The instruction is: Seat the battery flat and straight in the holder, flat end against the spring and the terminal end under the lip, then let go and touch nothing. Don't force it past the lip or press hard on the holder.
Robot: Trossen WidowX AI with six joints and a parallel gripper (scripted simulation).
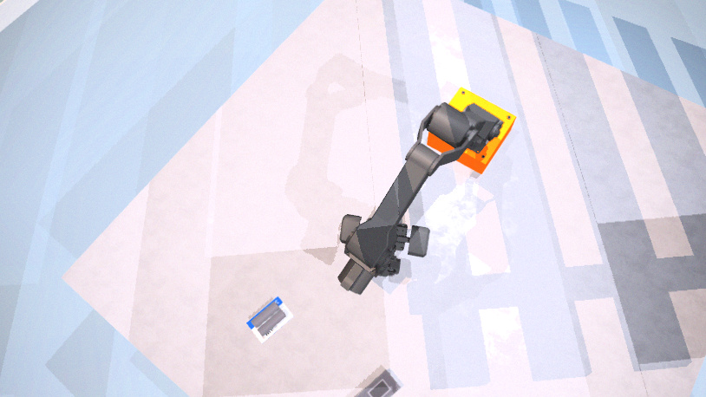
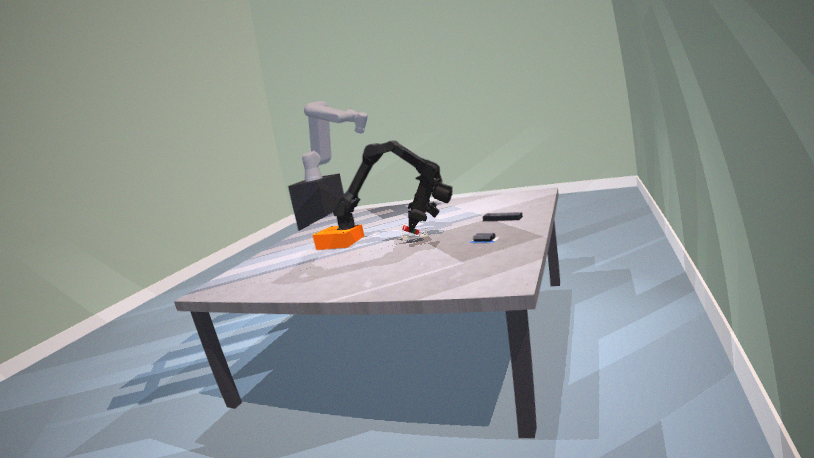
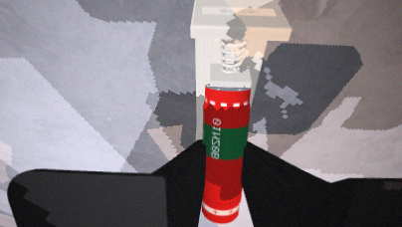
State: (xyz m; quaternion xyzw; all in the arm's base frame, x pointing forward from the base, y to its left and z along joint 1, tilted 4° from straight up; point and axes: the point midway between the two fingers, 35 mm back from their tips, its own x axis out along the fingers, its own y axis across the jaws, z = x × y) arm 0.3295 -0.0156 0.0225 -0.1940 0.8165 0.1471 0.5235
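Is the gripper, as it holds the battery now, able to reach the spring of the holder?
Probably yes. The gripper is shut on the battery, whose far end points at the spring in the holder. Nothing lies between them.
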